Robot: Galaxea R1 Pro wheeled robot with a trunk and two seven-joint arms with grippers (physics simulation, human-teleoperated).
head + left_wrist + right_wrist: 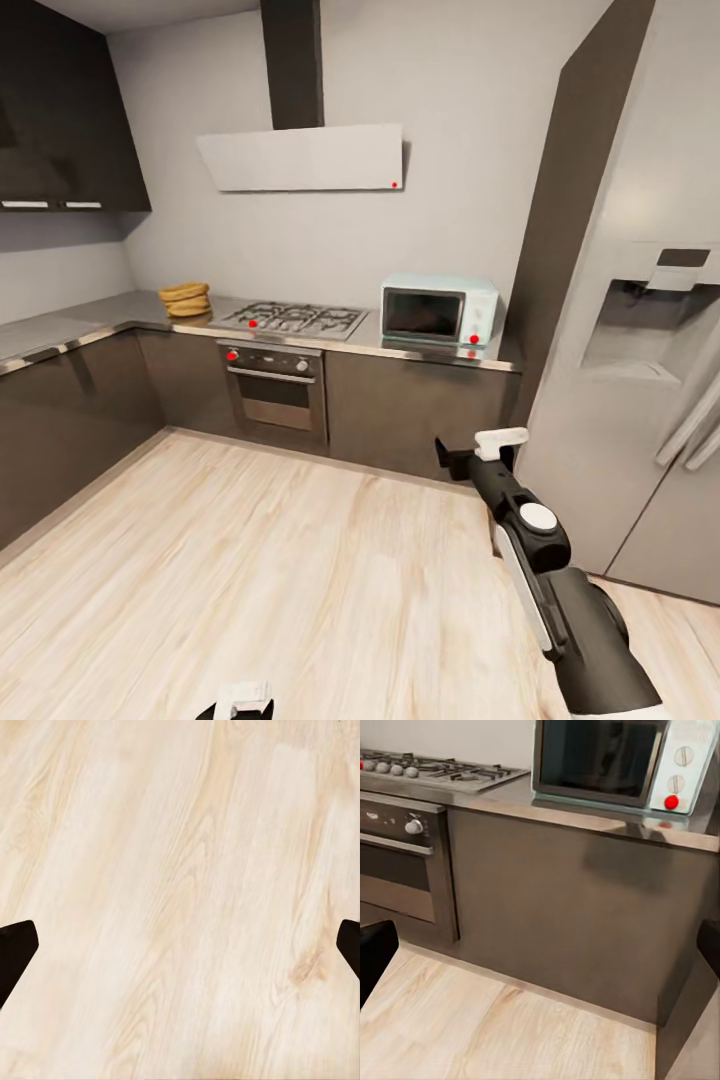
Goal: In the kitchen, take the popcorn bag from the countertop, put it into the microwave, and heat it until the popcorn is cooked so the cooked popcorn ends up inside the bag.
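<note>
The popcorn bag [186, 298] sits far left on the tabletop [120, 312], well apart from my right gripper [468, 455]; both grippers empty, fingers apart.

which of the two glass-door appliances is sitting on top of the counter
The pale-blue microwave, standing on the countertop right of the gas hob. The steel oven is built into the cabinets beneath the hob instead.

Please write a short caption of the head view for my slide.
Robot faces the kitchen: popcorn bag on the countertop left of the hob, microwave shut, right hand raised.
</note>
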